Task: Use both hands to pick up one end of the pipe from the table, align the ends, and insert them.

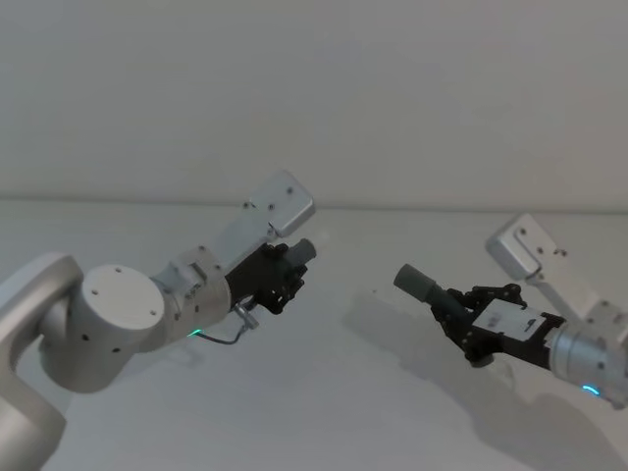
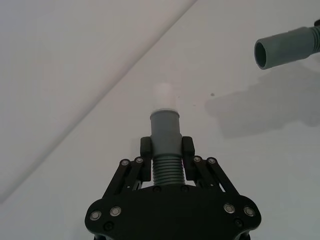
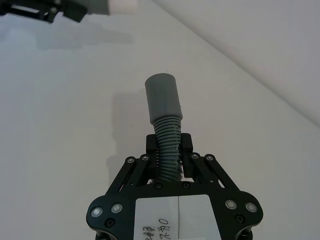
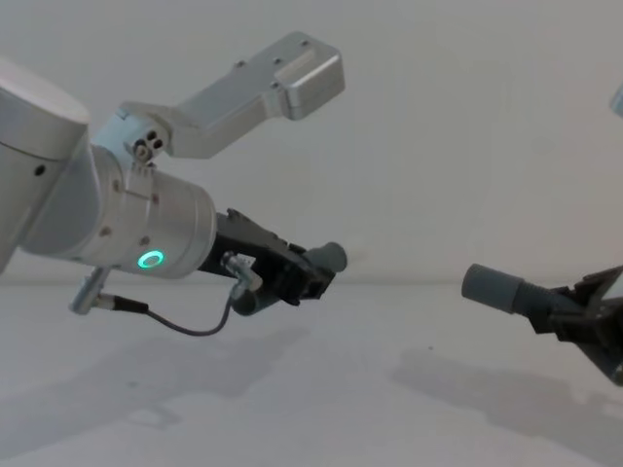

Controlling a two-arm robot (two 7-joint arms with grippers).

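Observation:
Both pipe pieces hang in the air above the table [image 1: 334, 402]. My left gripper [image 1: 283, 273] [image 2: 166, 149] [image 4: 300, 277] is shut on the ribbed part of one piece [image 2: 165, 127], whose narrower collar carries a pale whitish tip [image 2: 164, 92]. My right gripper [image 1: 457, 306] [image 3: 169, 146] [image 4: 574, 313] is shut on the ribbed part of the other piece [image 3: 162, 100], whose wider grey socket [image 1: 415, 282] [image 4: 490, 286] [image 2: 280, 49] has an open mouth. The two ends point roughly toward each other with a clear gap between them.
The white-grey table [image 4: 321, 409] meets a plain pale wall behind. Shadows of both arms fall on the surface below. A thin grey cable [image 4: 185, 321] loops under the left wrist with its green ring light [image 4: 149, 259].

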